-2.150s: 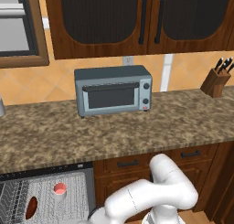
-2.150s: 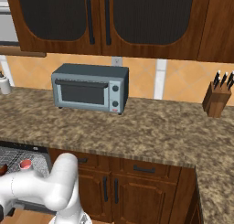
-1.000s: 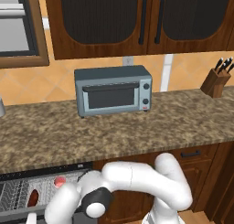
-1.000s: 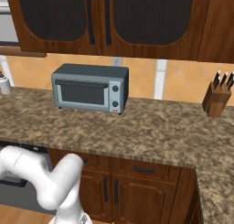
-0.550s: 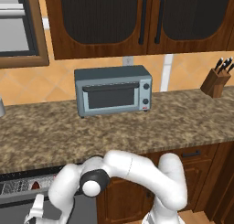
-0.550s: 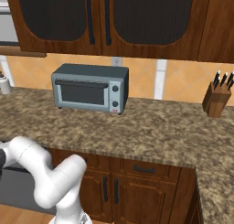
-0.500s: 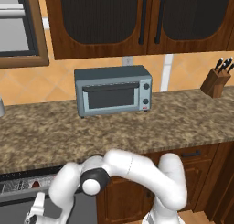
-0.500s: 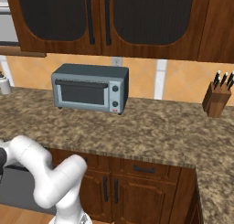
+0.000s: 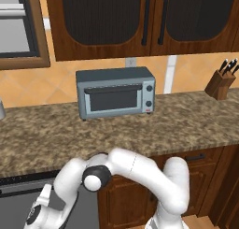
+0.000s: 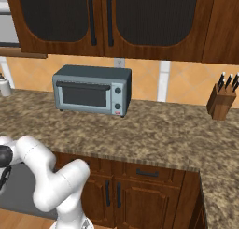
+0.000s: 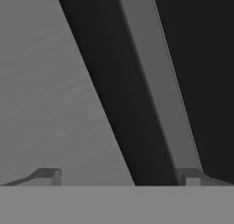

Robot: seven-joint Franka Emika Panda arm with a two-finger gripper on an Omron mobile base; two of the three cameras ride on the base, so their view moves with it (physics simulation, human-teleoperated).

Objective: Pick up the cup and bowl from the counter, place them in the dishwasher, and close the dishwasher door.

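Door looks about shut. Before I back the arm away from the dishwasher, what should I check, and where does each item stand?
1. Dishwasher door raised: ok, the grey panel stands upright under the counter.
2. Door fully seated: cannot tell.
3. Cup and bowl inside: cannot tell, the panel hides the rack.
4. Gripper empty: ok, fingertips apart, nothing between them.
5. Gripper off the panel: cannot tell; it fills the hand view.
6. Toaster oven away from the arm: ok.

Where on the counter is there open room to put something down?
The counter is bare between the toaster oven and the knife block, and along its front edge. It is tightest at the toaster oven and in the corner by the knife block.
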